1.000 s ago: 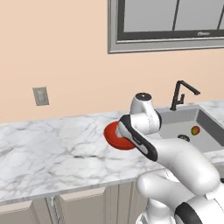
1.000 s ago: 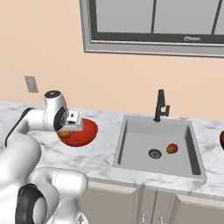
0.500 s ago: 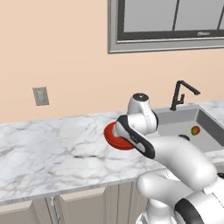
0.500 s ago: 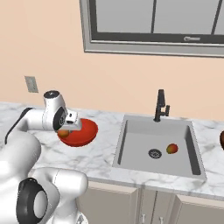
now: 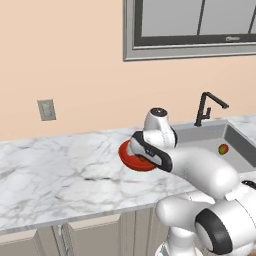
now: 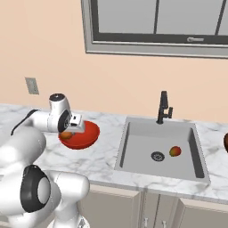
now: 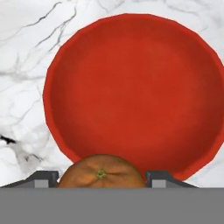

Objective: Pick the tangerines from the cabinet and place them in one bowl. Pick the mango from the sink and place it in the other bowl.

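My gripper is shut on a tangerine, a small orange ball held between the two fingers just above the near rim of the red bowl. From the right base view the tangerine hangs over the left side of the red bowl, with the gripper pointing down at it. The inside of the bowl is bare. The mango lies in the sink beside the drain. A sliver of the dark brown bowl shows at the right edge.
A black faucet stands behind the sink. The marble counter stretches left of the red bowl. A wall outlet and a window sit above the counter. My white arm hides part of the bowl in the left base view.
The hand has edged slightly left over the red bowl with the tangerine still in its grip. Nothing else has moved.
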### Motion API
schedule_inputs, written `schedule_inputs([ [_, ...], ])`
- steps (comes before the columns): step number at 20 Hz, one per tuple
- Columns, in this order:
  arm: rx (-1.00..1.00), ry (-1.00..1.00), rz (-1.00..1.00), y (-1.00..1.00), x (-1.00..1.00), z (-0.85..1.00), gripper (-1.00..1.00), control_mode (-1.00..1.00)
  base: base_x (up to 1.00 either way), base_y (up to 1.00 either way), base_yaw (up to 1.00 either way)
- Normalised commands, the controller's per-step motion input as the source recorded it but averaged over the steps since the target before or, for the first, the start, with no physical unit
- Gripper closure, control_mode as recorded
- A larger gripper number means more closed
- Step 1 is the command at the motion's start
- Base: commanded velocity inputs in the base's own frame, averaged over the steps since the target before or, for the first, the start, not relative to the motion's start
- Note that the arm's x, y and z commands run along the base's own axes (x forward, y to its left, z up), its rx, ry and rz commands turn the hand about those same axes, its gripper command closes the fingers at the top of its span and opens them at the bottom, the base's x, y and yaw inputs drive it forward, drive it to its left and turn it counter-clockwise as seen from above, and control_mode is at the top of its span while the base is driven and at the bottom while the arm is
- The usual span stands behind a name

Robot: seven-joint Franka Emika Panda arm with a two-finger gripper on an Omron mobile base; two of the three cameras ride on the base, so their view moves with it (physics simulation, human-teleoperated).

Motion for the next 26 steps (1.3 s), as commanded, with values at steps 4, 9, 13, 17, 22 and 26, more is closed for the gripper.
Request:
schedule_inputs([
  [4,0.0,0.0,0.0,0.13,0.04,-0.22,1.0,-1.0,0.0,0.0,0.0],
  [9,0.0,0.0,0.0,0.04,0.11,-0.16,1.0,-1.0,0.0,0.0,0.0],
  [13,0.0,0.0,0.0,0.0,0.2,-0.12,1.0,-1.0,0.0,0.0,0.0],
  [17,0.0,0.0,0.0,0.0,0.22,-0.13,1.0,-1.0,0.0,0.0,0.0],
  [22,0.0,0.0,0.0,0.0,0.2,-0.18,1.0,-1.0,0.0,0.0,0.0],
  [26,0.0,0.0,0.0,0.0,0.18,-0.2,1.0,-1.0,0.0,0.0,0.0],
])
